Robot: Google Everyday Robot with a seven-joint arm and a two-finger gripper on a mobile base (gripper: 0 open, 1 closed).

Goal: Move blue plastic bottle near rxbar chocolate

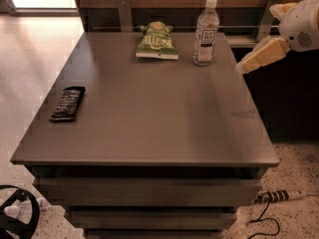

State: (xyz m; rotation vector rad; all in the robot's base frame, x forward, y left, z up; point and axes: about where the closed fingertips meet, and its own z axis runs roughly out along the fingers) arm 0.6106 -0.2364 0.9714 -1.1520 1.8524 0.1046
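Observation:
The blue plastic bottle [206,32] is clear with a white cap and a white label. It stands upright at the back right of the grey table [149,113]. The rxbar chocolate [68,103] is a flat black wrapper lying near the table's left edge, far from the bottle. My gripper [256,39] hangs in the air at the right edge of the view, just right of the bottle and apart from it. Its cream fingers [261,55] are spread open and hold nothing.
A green crinkled chip bag [157,42] lies at the back of the table, left of the bottle. A wooden wall with metal brackets runs behind the table. A cable [271,203] lies on the floor at the lower right, a black wheel [17,215] at the lower left.

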